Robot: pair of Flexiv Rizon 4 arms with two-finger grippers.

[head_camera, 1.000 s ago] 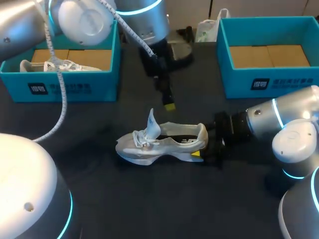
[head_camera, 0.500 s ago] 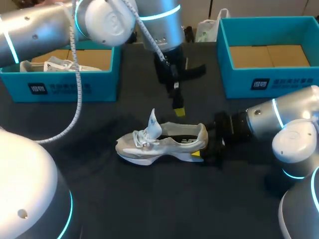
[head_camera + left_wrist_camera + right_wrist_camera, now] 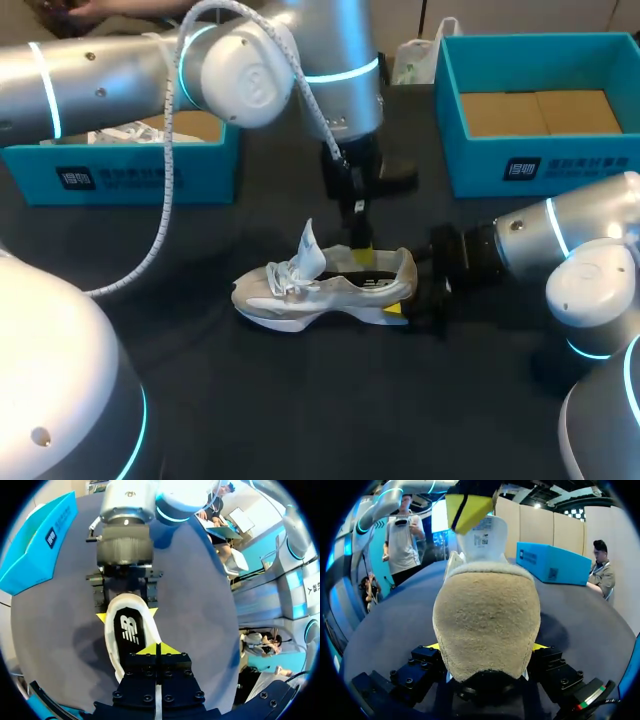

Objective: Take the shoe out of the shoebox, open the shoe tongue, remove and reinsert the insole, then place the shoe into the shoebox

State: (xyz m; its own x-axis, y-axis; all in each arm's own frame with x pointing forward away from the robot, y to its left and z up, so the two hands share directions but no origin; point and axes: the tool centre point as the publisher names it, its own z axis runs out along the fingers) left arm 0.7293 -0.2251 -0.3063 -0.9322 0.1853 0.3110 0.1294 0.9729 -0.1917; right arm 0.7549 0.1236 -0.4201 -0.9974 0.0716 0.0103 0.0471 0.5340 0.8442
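In the head view our left arm (image 3: 100, 70) covers most of the left shoebox (image 3: 150, 175). From our right wrist, the shoe (image 3: 487, 620) heel sits between our right claw's fingers; we see their black blocks and yellow slivers.

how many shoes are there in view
2. One white sneaker lies mid-table; a second white shoe sits in the left teal cardboard shoebox, partly hidden by the left arm.

The dark table (image 3: 300, 400) carries a white shoe (image 3: 290, 295) mid-table, a left shoebox (image 3: 200, 175) and a right shoebox (image 3: 580, 165) farther back.
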